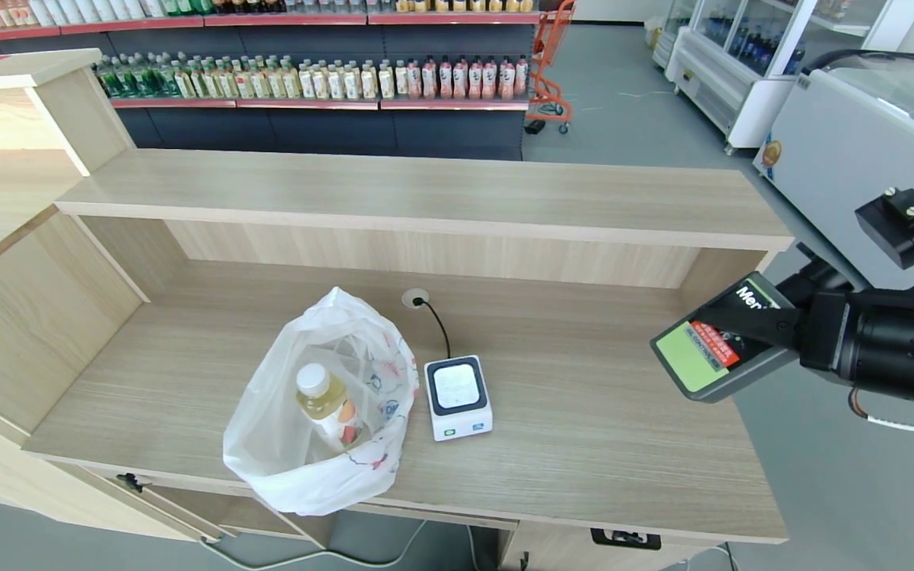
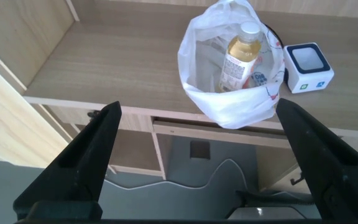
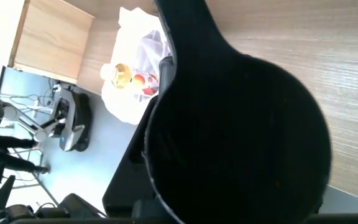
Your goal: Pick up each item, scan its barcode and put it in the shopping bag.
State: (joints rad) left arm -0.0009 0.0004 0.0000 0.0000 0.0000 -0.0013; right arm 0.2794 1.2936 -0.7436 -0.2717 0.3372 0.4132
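My right gripper [image 1: 778, 321] is clenched on a flat dark pack [image 1: 703, 353] with a green panel and a red label on the face that shows. I hold it in the air at the right, above the right end of the wooden counter [image 1: 584, 381], tilted so that its labelled face is turned toward the left and near side. It is well apart from the scanner [image 1: 458, 396] and touches nothing but my fingers.

The scanner is a small white box with a dark-framed pale window on top. It sits near the middle of the counter, with a black cable [image 1: 437, 321] running from it to a round hole farther back. Just to its left stands the white plastic shopping bag [image 1: 266, 444], its mouth open upward, close to the counter's near edge. Inside it a bottle [image 1: 322, 400] with a white cap and pale yellow drink leans against the bag's wall.

My left gripper [image 2: 199, 109] hangs on the near side of the counter, released, its two dark fingers [image 2: 86, 162] spread wide with nothing between them. The bag and bottle lie beyond it.

Behind the counter runs a shelf of drink bottles [image 1: 306, 79], and chest freezers [image 1: 846, 135] stand at the far right.
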